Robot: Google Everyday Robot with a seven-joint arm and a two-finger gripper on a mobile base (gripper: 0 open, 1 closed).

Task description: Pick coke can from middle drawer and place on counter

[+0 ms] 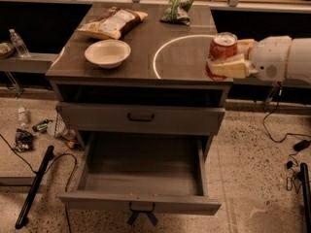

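The coke can (pixel 223 46), red with a silver top, is upright over the right edge of the counter (pixel 141 42), just inside the white arc. My gripper (pixel 232 57) comes in from the right and is shut on the coke can, its pale fingers on either side of it. I cannot tell whether the can's base rests on the counter. The middle drawer (pixel 141 166) is pulled out below, with a bare grey floor.
A white bowl (pixel 107 53) sits on the counter's left part. A chip bag (pixel 112 22) lies at the back left and a green bag (pixel 178 6) at the back. The drawer front with a black handle (pixel 141 116) sits above the middle drawer. Litter and cables lie on the floor.
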